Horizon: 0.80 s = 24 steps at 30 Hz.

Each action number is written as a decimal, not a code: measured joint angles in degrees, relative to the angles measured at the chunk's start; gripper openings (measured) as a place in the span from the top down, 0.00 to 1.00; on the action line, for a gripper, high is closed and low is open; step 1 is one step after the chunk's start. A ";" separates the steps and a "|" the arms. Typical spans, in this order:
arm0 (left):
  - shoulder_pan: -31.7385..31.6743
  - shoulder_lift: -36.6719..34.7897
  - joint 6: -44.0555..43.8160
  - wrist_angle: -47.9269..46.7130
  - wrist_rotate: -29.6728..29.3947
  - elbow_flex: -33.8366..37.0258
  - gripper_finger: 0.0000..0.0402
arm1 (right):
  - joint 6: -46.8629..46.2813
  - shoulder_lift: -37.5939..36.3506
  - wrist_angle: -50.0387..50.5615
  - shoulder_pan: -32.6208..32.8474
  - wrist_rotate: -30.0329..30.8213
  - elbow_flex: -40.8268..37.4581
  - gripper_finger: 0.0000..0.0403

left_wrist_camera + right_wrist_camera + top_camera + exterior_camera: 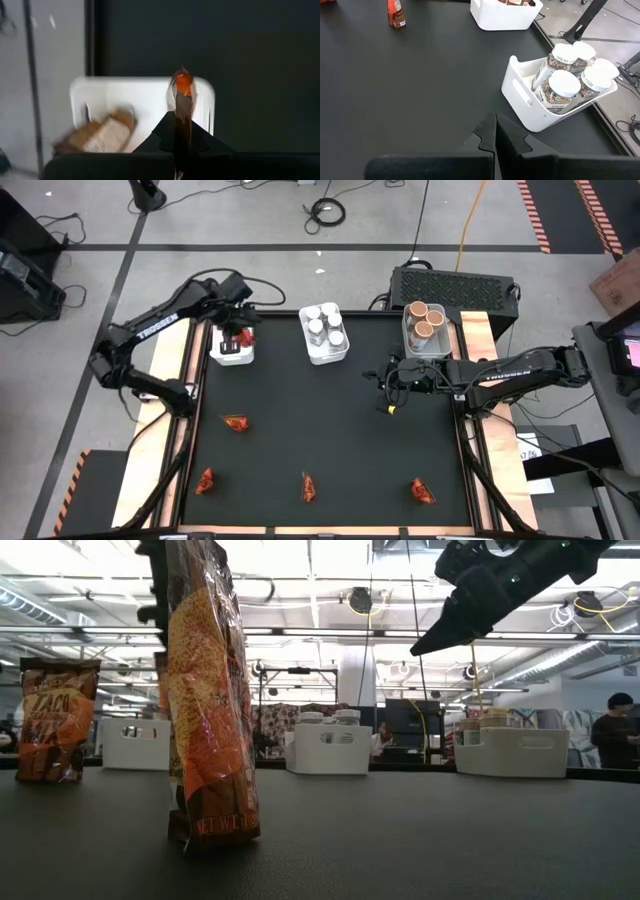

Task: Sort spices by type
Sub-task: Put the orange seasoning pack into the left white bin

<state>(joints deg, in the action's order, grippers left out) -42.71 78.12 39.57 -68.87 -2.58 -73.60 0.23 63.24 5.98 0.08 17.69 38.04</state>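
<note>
1. The left gripper (240, 333) hangs over the white bin (231, 356) near the bench's (330, 430) far left corner; its fingers (165, 137) are clenched on a red-orange sachet (183, 100), held edge-on above the bin's open top.
2. That bin already holds another sachet (102, 136), lying flat on its floor in the left wrist view.
3. The right gripper (389, 377) hovers over the bench's right half, just near of the tub bin; its fingers (487, 135) are pressed together with nothing between them.
4. Several clear jars with white lids (324, 326) stand together in the middle white bin (326, 357) at the bench's far edge; the right wrist view shows them packed upright, tilted slightly against each other.
5. Three tan-topped tubs (425, 319) sit in the right white bin (409, 340) near the far right corner.
6. Four sachets remain loose on the bench: one (236, 423) toward the left edge at mid-depth, and three along the near edge, at the left (205, 481), middle (309, 488) and right (423, 491).
7. In the low view the nearest sachet (205, 700) stands upright, with another labelled "TACO" (55, 720) upright farther left.
8. A person (612, 735) shows in the room beyond the bench.
</note>
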 joint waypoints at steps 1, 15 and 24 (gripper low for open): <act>0.71 -0.92 0.84 0.92 0.82 0.00 1.00 | 0.00 0.00 0.00 0.00 0.00 0.00 1.00; 15.89 3.70 18.76 3.95 8.49 0.00 1.00 | -0.64 0.00 -0.15 0.00 0.00 0.00 1.00; 22.66 12.52 24.37 4.56 8.54 -0.02 1.00 | -0.90 0.00 -0.11 0.00 0.00 0.00 1.00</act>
<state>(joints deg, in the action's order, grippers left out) -20.05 90.64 63.94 -64.31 5.96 -73.63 -0.67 63.24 5.87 0.08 17.69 38.04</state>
